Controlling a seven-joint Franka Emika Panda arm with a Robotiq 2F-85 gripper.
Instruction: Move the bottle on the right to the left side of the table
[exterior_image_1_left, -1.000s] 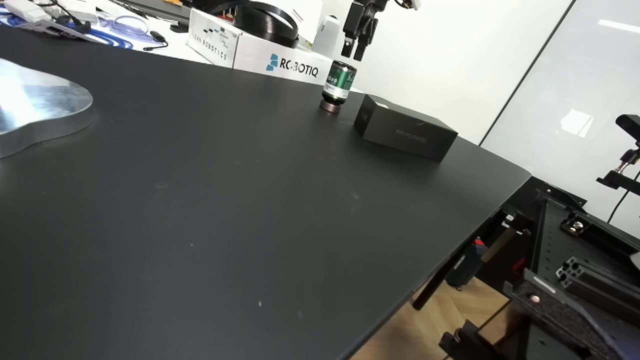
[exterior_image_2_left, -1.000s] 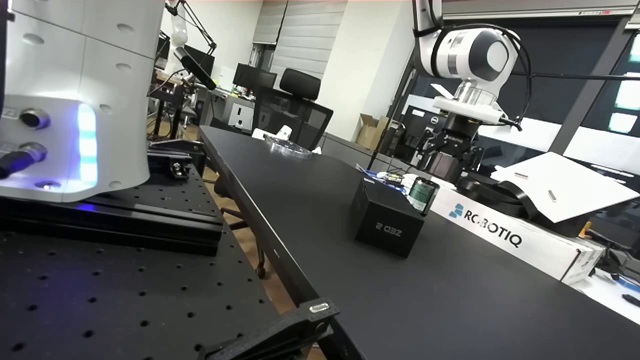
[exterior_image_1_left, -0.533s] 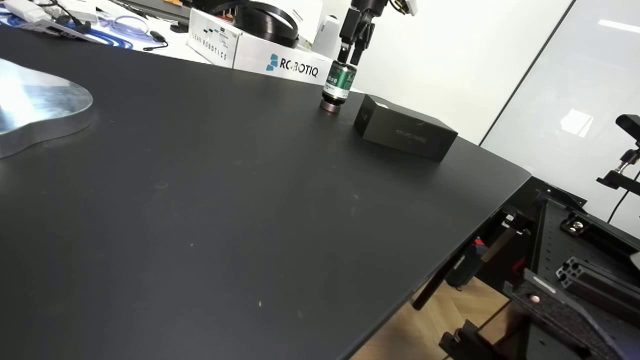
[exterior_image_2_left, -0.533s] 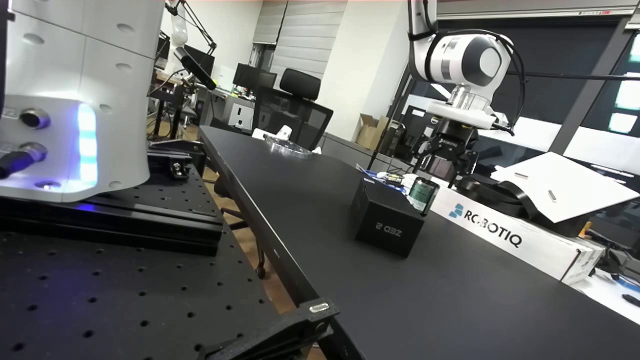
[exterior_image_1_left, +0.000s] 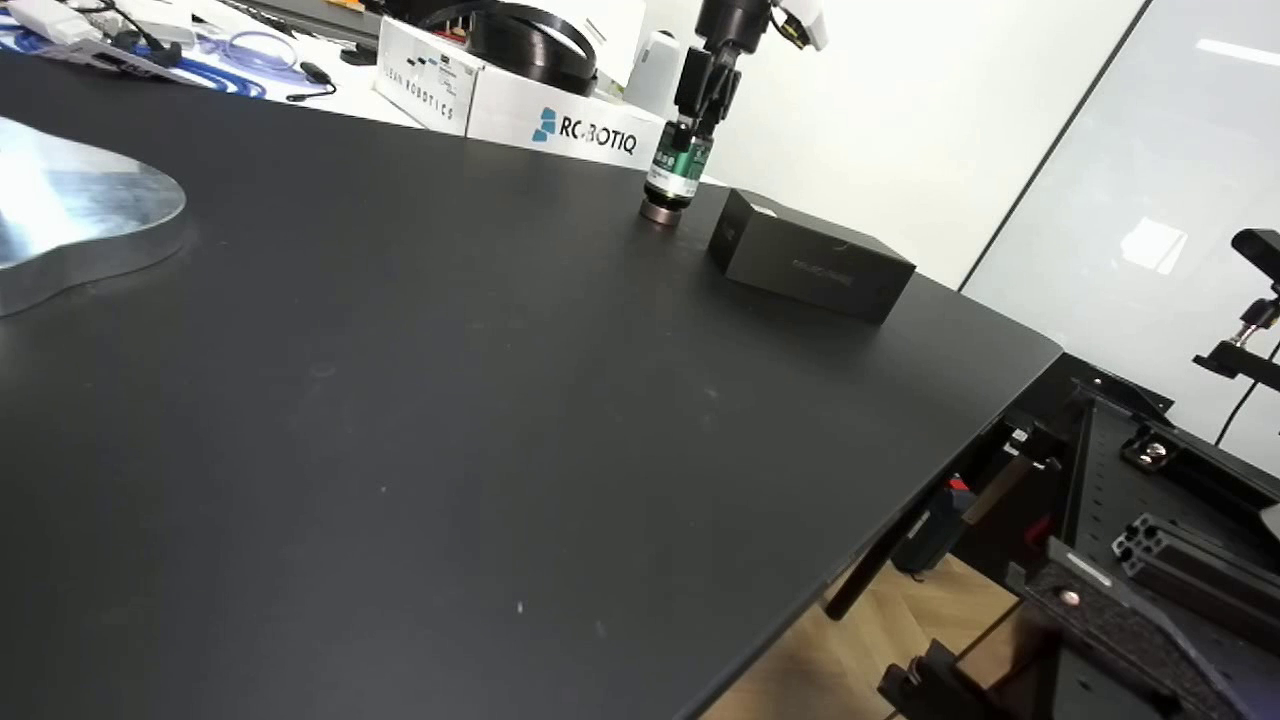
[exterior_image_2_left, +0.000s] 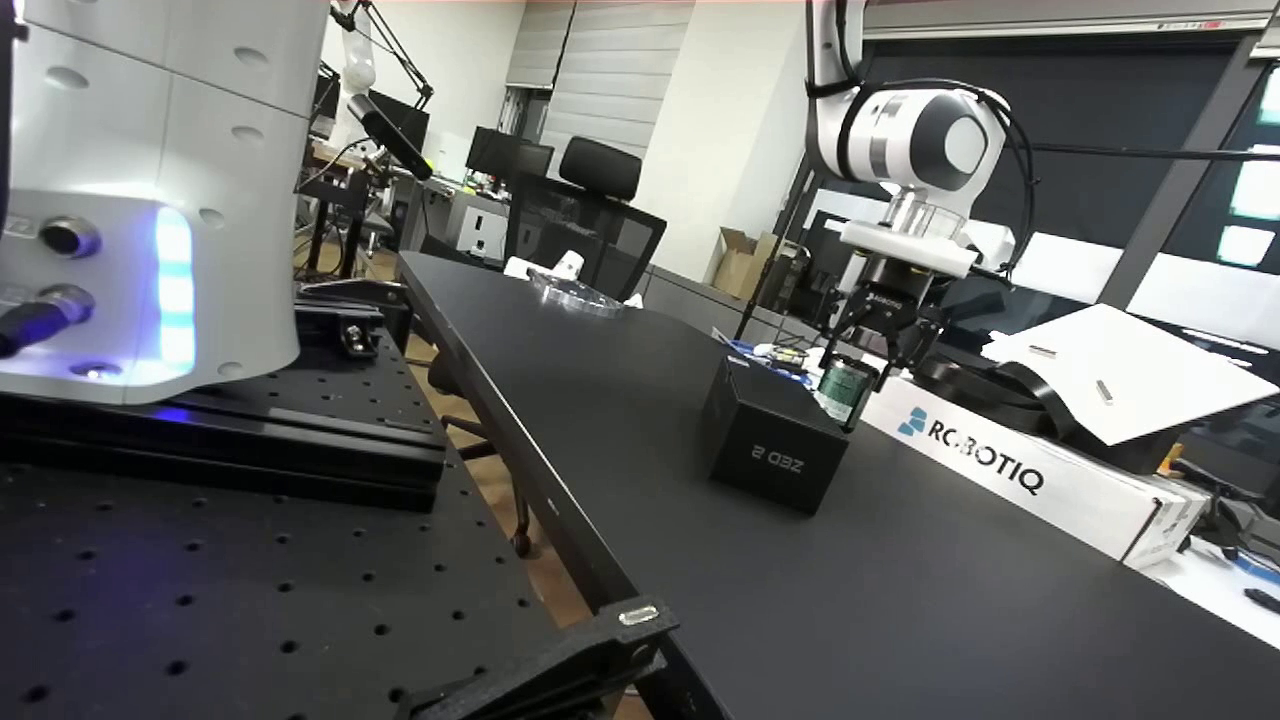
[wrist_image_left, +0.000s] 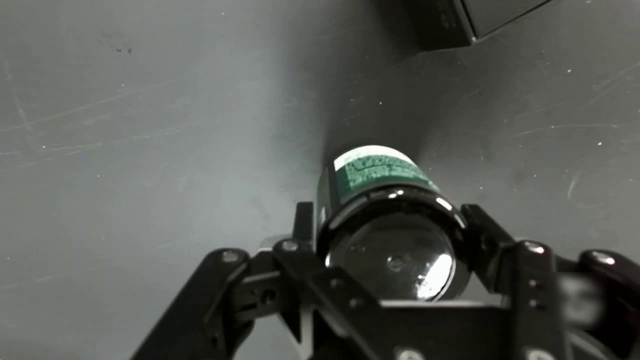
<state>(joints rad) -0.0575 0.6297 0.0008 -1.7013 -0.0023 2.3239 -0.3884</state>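
Observation:
The dark green bottle (exterior_image_1_left: 674, 176) stands upright near the far edge of the black table (exterior_image_1_left: 450, 350), its narrow brownish end on the tabletop. In an exterior view the bottle (exterior_image_2_left: 841, 398) is partly hidden behind a black box. My gripper (exterior_image_1_left: 689, 138) is over the bottle's top end, with a finger at each side; it also shows so in an exterior view (exterior_image_2_left: 853, 376). In the wrist view the gripper (wrist_image_left: 386, 207) is shut on the bottle (wrist_image_left: 382, 172), both fingers against its sides. The bottle's round glossy dark end faces up.
A black box (exterior_image_1_left: 810, 260) stands close beside the bottle; its corner shows in the wrist view (wrist_image_left: 445, 25). A white ROBOTIQ box (exterior_image_1_left: 570, 125) lies behind the table's far edge, with a slim white bottle (exterior_image_1_left: 655, 70) behind it. A shiny clear flat piece (exterior_image_1_left: 80, 210) lies at the table's opposite end.
My gripper has come down from above the bottle until its fingers reach both sides of the bottle's upper end. The fingers look closer together. The bottle and box have not moved.

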